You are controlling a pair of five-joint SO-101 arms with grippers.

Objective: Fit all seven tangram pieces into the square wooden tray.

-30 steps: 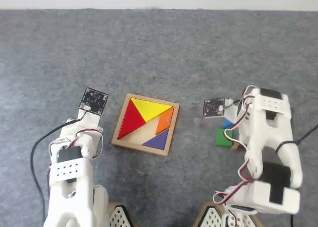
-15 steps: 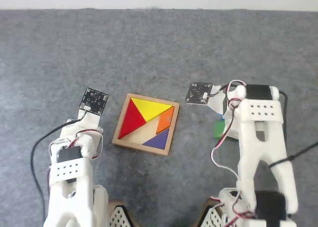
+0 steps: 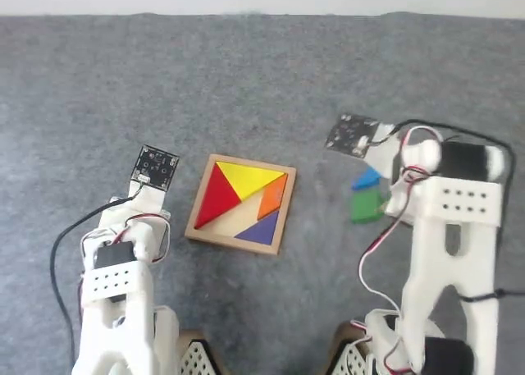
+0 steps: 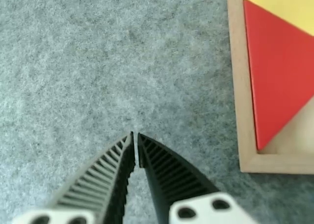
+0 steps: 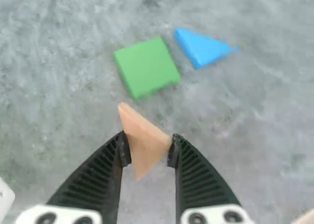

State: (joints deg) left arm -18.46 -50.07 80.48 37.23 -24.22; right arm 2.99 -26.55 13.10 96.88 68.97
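The square wooden tray (image 3: pixel 197 227) holds a red triangle (image 3: pixel 216 196), a yellow triangle (image 3: pixel 248 179), an orange piece (image 3: pixel 271 200) and a purple triangle (image 3: pixel 260 228). To its right on the carpet lie a green square (image 3: pixel 367 204) and a blue triangle (image 3: pixel 366 179). The right arm (image 3: pixel 447 203) stands over them. My right gripper (image 5: pixel 147 141) is shut on a tan triangle (image 5: pixel 141 131), held above the carpet near the green square (image 5: pixel 146 66) and the blue triangle (image 5: pixel 200 46). My left gripper (image 4: pixel 136 136) is shut on nothing, over the carpet beside the tray's rim (image 4: pixel 235 87).
Grey carpet covers the whole table. The left arm (image 3: pixel 123 260) stands left of the tray, with its wrist camera (image 3: pixel 154 166) near the tray's left corner. Open carpet lies behind the tray and between the tray and the loose pieces.
The right arm has risen and swung toward the far side, and the green square and blue triangle have come out from under it. The left arm has not moved.
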